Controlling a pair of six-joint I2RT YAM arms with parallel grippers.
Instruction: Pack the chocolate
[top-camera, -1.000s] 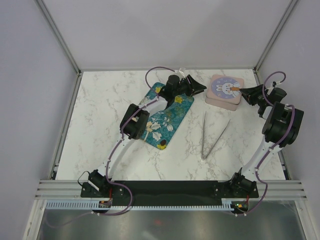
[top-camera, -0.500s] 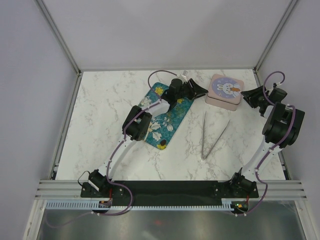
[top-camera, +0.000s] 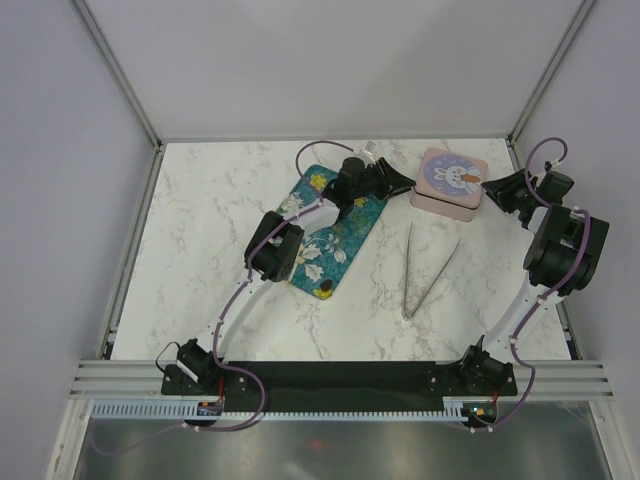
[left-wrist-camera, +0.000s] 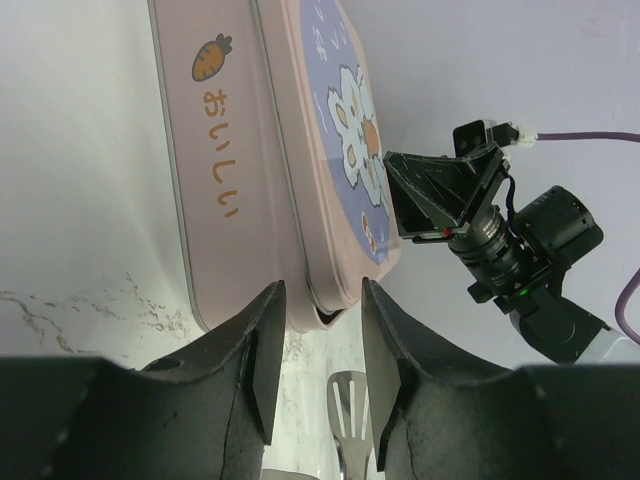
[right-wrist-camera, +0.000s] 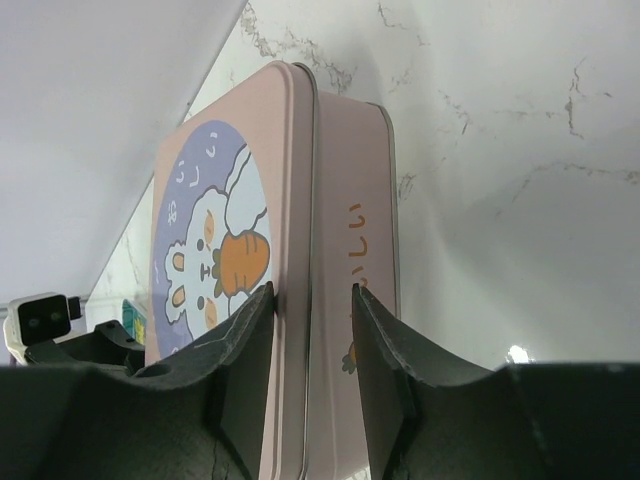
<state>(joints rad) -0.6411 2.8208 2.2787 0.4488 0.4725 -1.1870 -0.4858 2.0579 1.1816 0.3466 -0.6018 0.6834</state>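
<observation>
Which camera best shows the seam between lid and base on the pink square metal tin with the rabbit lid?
Right wrist: the pink square metal tin sits close and centred, its seam running straight down the visible side. Left wrist also shows the seam, slanted and ending at one corner. Top external sees the lid face and a strip of the near side, with the seam small.

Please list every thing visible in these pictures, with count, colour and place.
tin: one, pink, rabbit lid on, far side, right of centre.
tray: one, teal with flowers, left of the tin.
tongs: one pair, metal, nearer than the tin.
chocolate: perhaps one dark piece at the tray's near end; others not visible.
table: one, white marble.
left gripper: black, open, at the tin's left side.
right gripper: black, open, at its right side.
</observation>
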